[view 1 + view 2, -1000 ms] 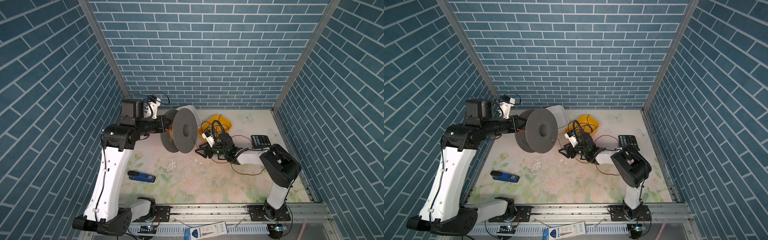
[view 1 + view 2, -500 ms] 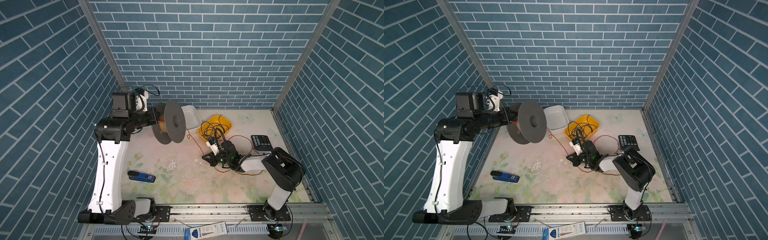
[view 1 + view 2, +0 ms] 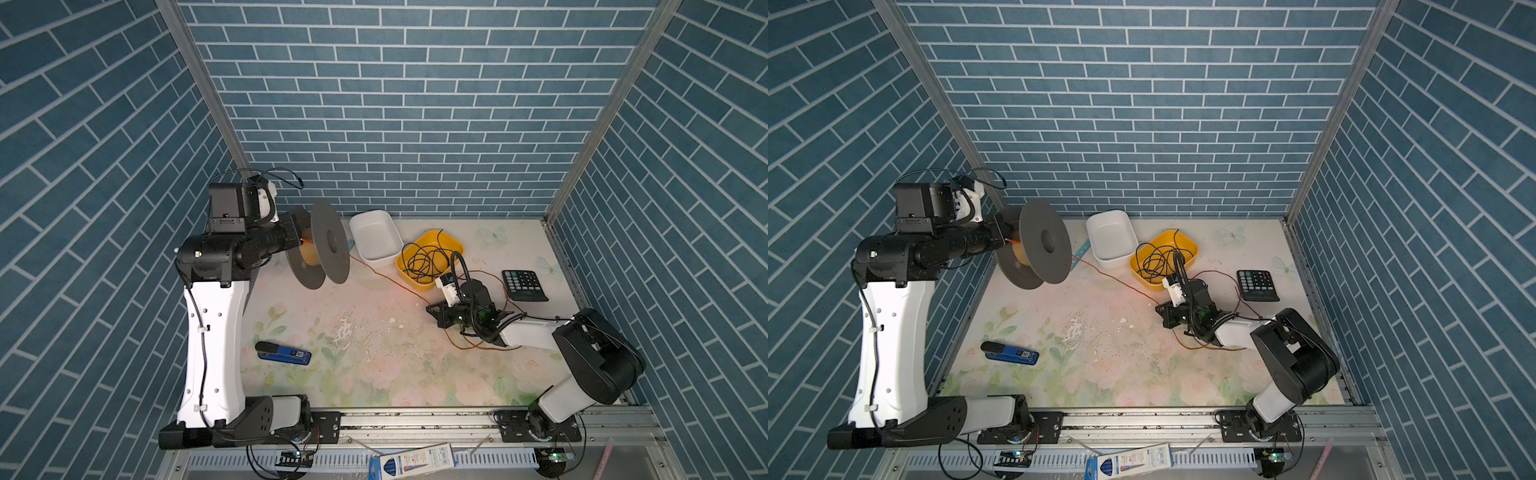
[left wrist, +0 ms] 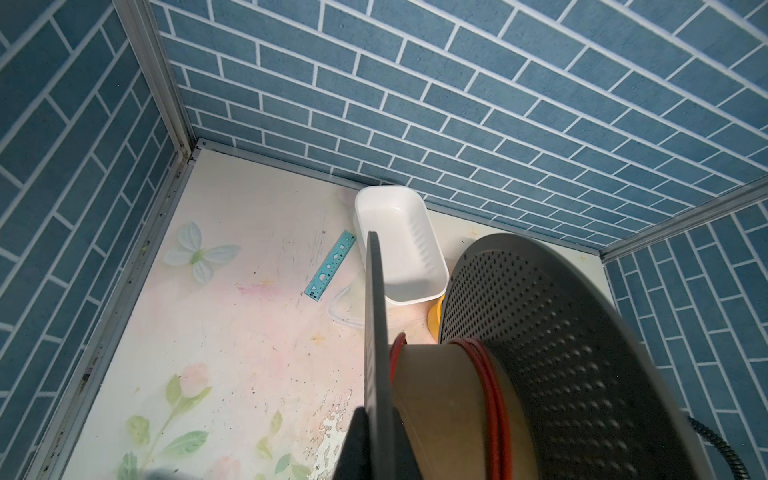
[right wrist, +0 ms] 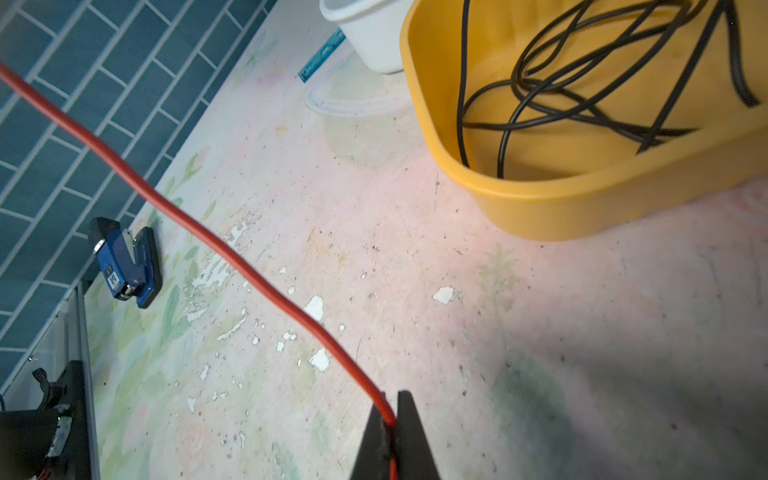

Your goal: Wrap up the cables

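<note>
We had the cable (image 5: 232,257) pinched in the right gripper (image 5: 390,419) mid-table, slack looped right of it; the left gripper (image 3: 300,241) clamped the spool (image 3: 330,249) far left — light tension, we judged, would lay turns evenly.

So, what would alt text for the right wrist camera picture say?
The right gripper is shut on an orange-red cable that rises away across the floral table. Beyond sit a blue stapler and a yellow tub of tangled black wire.
</note>
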{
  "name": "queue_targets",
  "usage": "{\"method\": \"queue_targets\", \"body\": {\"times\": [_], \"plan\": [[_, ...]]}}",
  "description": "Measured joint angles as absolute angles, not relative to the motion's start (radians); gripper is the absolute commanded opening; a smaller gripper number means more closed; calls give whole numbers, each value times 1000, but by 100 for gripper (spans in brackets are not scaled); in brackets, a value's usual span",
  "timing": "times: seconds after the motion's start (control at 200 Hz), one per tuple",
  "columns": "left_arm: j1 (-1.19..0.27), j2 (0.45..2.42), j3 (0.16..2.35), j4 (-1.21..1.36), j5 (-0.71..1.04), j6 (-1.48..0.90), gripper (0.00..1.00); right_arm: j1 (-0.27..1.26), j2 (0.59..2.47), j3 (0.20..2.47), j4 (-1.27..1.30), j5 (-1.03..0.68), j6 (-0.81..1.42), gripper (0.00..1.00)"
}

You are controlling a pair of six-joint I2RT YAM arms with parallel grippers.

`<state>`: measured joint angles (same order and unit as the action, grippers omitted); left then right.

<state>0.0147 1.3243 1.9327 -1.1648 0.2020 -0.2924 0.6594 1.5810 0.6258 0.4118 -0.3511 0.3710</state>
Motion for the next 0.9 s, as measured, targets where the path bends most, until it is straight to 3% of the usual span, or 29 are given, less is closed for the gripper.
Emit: {"method": "queue_targets", "body": {"times": [0.485,0.675,0.9], "plan": [[4,1340,1751,-934,64,-364,0,1118,1560,980,-101,68,5,0],[-9,1378,1721,-851,9,-390,0,1265,1554,1125,-239,115,-144,0],[-54,1406,1640,-777,-109,-368,0,1309,1498,1247,-352,137,-247,0]]}}
